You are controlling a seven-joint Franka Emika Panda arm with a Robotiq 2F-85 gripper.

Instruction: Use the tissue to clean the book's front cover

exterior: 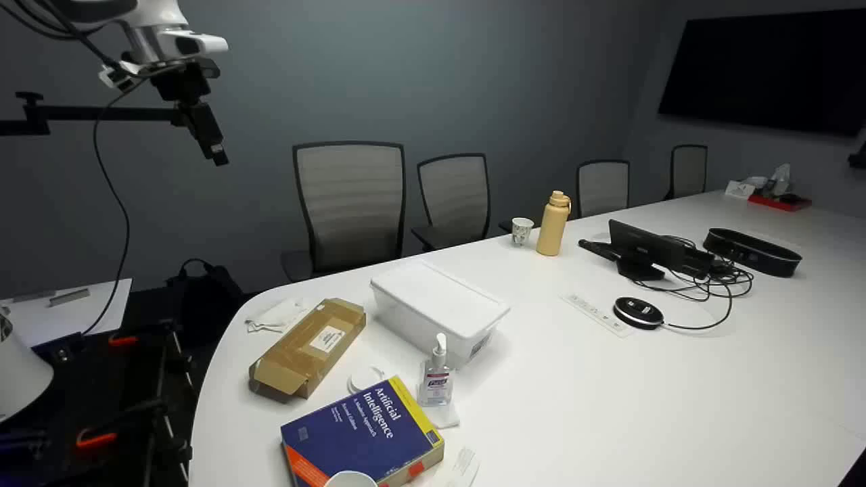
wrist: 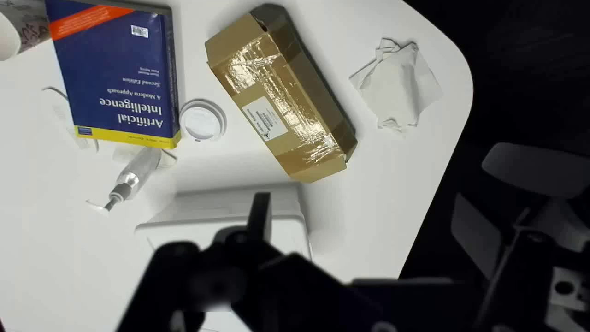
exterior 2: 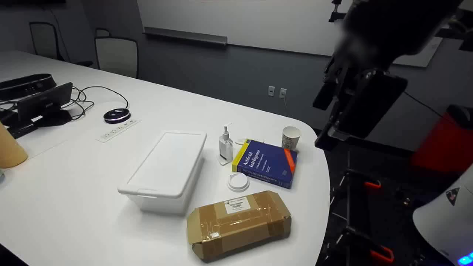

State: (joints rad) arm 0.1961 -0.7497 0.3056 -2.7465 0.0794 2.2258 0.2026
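Observation:
The tissue [exterior: 276, 315] is a whitish crumpled sheet lying on the table near its rounded edge, beside the brown cardboard box. It shows fully in the wrist view [wrist: 398, 87] and is out of view in the exterior view facing the whiteboard. The book [exterior 2: 268, 160] lies flat, its dark blue front cover up with yellow and orange bands; it also shows in the wrist view [wrist: 115, 76] and in an exterior view [exterior: 369, 433]. My gripper [exterior 2: 322, 125] is high above the table, apart from both things. Its fingers stand apart with nothing between them. One dark finger [wrist: 261, 214] shows in the wrist view.
The cardboard box [wrist: 281, 97] lies between tissue and book. A lidded white bin [exterior: 440, 297] stands beside it. A sanitizer bottle [exterior 2: 225, 146], a white cup lid [wrist: 201, 121] and a paper cup [exterior 2: 291, 137] surround the book. Chairs [exterior: 352, 203] line one side.

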